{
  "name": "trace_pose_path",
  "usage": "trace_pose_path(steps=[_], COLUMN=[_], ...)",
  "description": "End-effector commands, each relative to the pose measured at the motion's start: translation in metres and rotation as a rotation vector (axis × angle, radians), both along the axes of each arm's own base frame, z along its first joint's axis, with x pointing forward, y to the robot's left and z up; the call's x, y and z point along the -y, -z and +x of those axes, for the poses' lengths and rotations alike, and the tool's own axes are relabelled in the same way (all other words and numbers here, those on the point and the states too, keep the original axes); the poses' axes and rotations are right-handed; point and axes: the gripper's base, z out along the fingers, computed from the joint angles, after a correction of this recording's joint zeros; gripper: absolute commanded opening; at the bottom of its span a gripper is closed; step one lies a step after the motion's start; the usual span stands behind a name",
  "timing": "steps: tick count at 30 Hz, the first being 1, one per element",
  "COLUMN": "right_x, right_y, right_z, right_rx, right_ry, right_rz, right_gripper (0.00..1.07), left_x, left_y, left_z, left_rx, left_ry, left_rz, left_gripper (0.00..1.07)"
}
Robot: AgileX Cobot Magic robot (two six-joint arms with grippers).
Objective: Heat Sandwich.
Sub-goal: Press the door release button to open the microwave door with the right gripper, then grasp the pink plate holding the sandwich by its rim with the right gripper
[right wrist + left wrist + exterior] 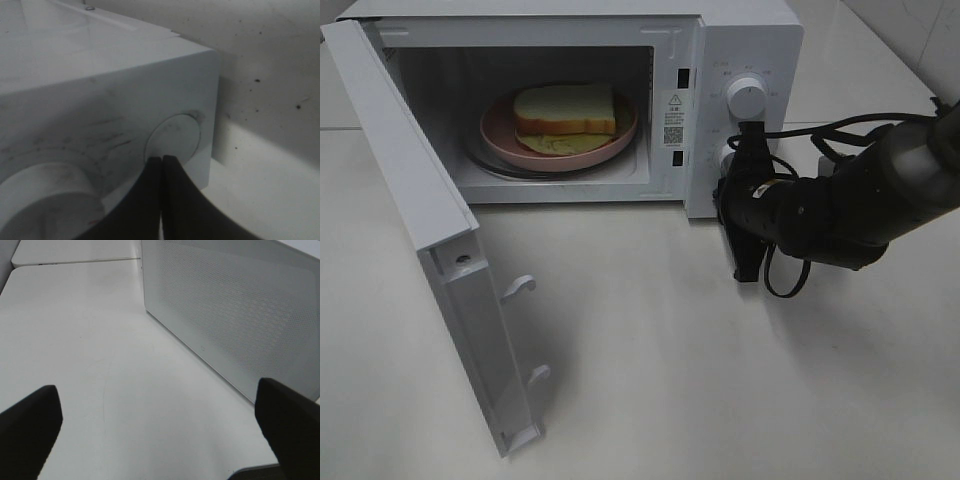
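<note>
Right fingers (145,200) closed at mw knob (177,132), hiding its edge; left fingers (30,425) wide open, partly cropped.

Looks like a lab's mock kitchen. A microwave (745,50) stands on a white table (670,360). Tiled wall (912,30) behind.

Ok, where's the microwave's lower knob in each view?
Exterior high: lower knob, low on the microwave front, right side.
Left wrist: not in it.
Right wrist: lower knob, at the shut right tool tips.
Shared landmark: the microwave.
</note>
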Motion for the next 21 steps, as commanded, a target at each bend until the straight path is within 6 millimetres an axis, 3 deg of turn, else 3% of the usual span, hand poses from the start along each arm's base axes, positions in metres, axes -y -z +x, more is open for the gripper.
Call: trace_pose_path(steps=[1,12,21], right_x=[0.000,0.007,0.005], right_y=[-0.009,-0.023,-0.042], right_z=[-0.005,-0.027,-0.046], right_rx=[-0.004,-0.068,-0.150], right_ry=[-0.048,-0.146,-0.365], right_rz=[-0.020,-0.097,-0.237], right_gripper=[0.02,0.02,0.03], left_x=[0.000,0.000,0.000], left_y=[0.000,0.000,0.000], left_z=[-0.003,-0.003,-0.003], left_rx=[0.035,0.035,0.035], left_ry=[-0.007,-0.007,-0.007], left_rz=[-0.006,-0.006,-0.006], left_gripper=[1.04,1.04,1.04])
